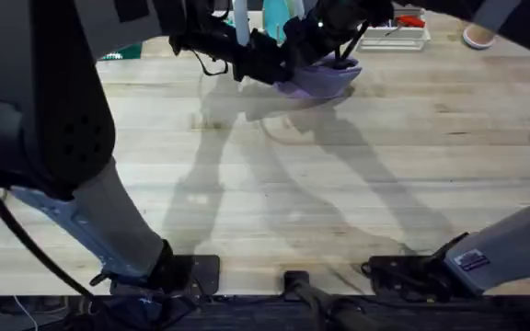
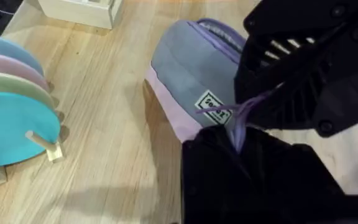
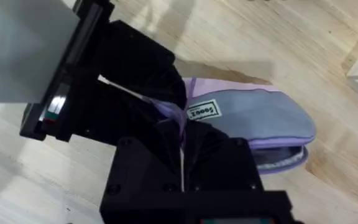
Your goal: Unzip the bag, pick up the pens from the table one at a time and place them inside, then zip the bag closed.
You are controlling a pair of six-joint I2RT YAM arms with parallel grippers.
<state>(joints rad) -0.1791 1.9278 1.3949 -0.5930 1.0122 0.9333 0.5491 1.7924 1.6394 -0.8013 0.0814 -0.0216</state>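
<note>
Your tabletop (image 1: 339,184) spans the overhead frame; the bag (image 1: 325,78) is held up above it at upper centre; your left end effector (image 2: 238,140) pinches the bag's purple pull cord (image 2: 244,112); your right end effector (image 3: 182,149) is clamped on the bag's end.

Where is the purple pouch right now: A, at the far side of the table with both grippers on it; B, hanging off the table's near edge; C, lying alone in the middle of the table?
A: the bag is held up over the far part of the table, with the left gripper and right gripper meeting at one end.
</note>
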